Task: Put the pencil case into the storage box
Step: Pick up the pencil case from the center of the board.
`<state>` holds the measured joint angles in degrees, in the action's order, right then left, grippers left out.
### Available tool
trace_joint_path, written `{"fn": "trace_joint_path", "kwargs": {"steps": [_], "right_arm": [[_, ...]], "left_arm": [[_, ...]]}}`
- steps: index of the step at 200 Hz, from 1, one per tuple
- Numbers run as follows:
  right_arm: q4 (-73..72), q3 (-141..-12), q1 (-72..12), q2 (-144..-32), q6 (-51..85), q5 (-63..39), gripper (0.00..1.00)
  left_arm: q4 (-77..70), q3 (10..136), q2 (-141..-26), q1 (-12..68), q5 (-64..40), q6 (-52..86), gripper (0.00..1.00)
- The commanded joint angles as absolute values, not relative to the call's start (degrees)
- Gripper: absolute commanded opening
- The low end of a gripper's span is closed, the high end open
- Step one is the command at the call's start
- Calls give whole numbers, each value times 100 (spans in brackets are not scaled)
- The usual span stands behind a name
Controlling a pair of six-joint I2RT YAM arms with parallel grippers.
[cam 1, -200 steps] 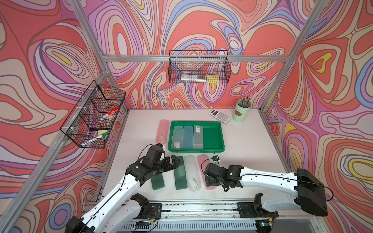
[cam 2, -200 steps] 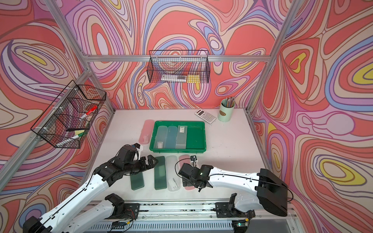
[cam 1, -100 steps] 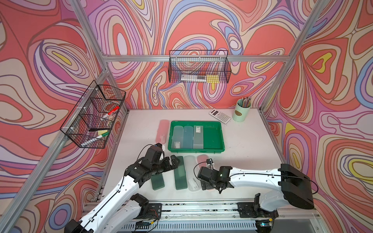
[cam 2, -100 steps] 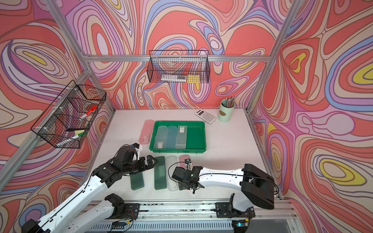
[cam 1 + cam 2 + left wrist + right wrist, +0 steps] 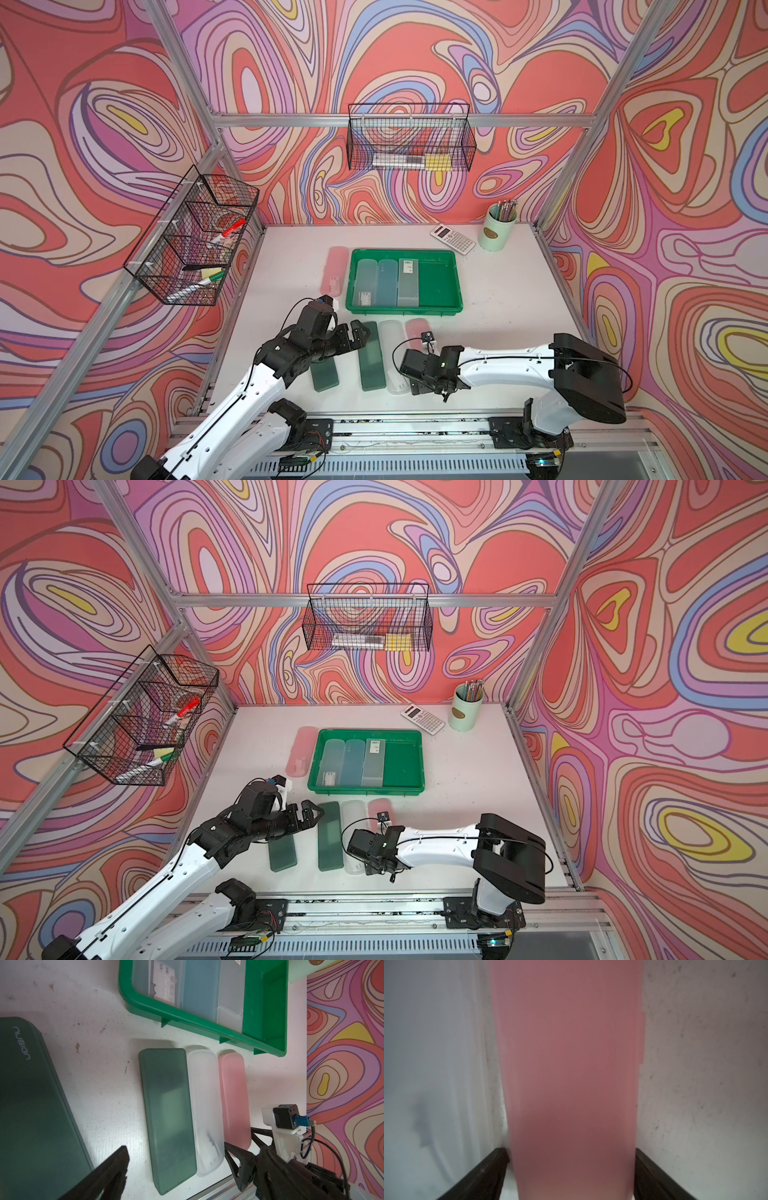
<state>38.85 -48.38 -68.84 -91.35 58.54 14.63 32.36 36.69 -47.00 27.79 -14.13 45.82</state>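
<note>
Pencil case (image 5: 571,1064), pink — right end effector (image 5: 571,1153) wide astride it, plain in wrist view only; grip unclear.

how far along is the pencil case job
Done: three cases lie in the storage box, one slot free. In hand: the right hand straddles the front pink case, which lies on the table; grip unclear. The left hand is open and empty. Left: two dark green cases, a white case and a second pink case outside the box.
</note>
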Motion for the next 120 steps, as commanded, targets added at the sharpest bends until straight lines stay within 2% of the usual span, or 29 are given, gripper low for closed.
{"fn": "trace_joint_path", "kwargs": {"steps": [1, 62, 120], "right_arm": [[3837, -4652, -6924, -9285, 6049, 1599, 91], [4013, -4650, -6952, -9344, 6251, 1851, 81], [4400, -4623, -7364, -9123, 6501, 2258, 70]], "left_arm": [[3432, 3823, -4641, 2800, -1321, 4456, 99], [3772, 4082, -4636, 2804, -1167, 4324, 99], [3846, 4131, -4543, 2804, -1134, 4303, 99]]}}
